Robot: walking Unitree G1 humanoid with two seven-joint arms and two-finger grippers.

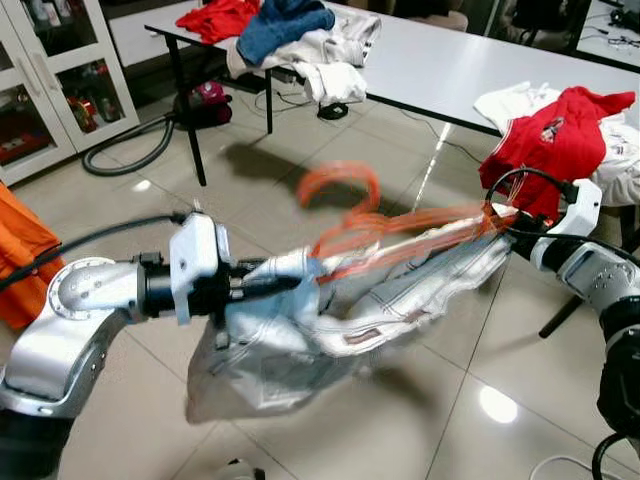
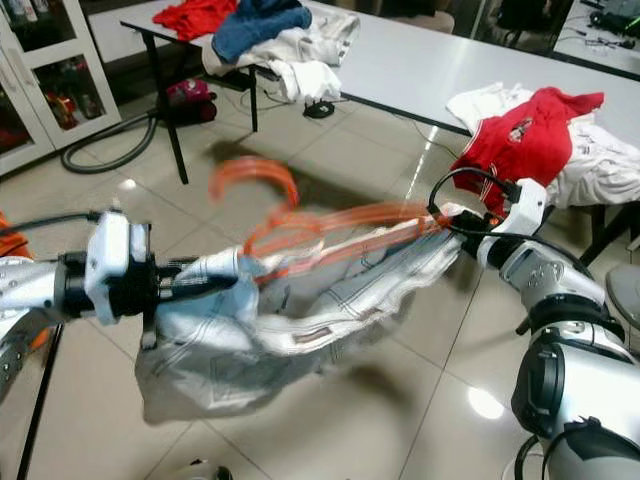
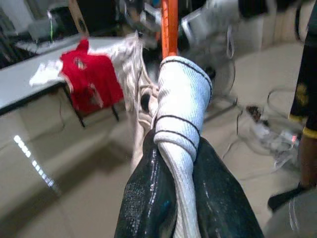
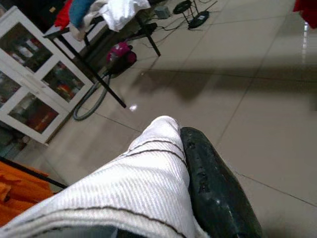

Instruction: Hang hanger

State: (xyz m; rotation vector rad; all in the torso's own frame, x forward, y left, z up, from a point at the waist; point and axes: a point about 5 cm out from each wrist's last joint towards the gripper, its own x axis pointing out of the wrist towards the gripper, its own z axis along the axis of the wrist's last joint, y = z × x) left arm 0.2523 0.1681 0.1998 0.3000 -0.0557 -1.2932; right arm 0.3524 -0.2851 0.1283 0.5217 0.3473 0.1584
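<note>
Risk at my left pincer (image 1: 262, 283): I judge the bunched cloth could slide out between the fingers, since I pinch only a rolled fold of the white garment (image 1: 330, 330), not the hanger itself.
Risk in the middle: the orange hanger (image 1: 370, 225) is blurred, so it looks to be swinging; its hook, up at about 11 o'clock from the bar, could tip out of the garment and drop to the floor (image 1: 420, 420).
Risk at my right pincer (image 2: 452, 222): it grips the far corner of cloth, and if the two arms pull apart unevenly the trousers may slip off the hanger's shoulder.
Left pincer state: closed tight on a ribbed white fold, seen clearly in the left wrist view.
Right pincer state: clamped on white ribbed cloth too, one black finger (image 4: 213, 193) pressed against it.
Hanger, place: slung between both arms, above the floor, at centre frame.
Hanger, look: thin orange plastic, hook curled upward, bar running toward 3 o'clock.
Garment, look: white with dark seams, sagging below the bar.
Bench (image 1: 470, 60): at 12 o'clock, piled with clothes, well apart.
</note>
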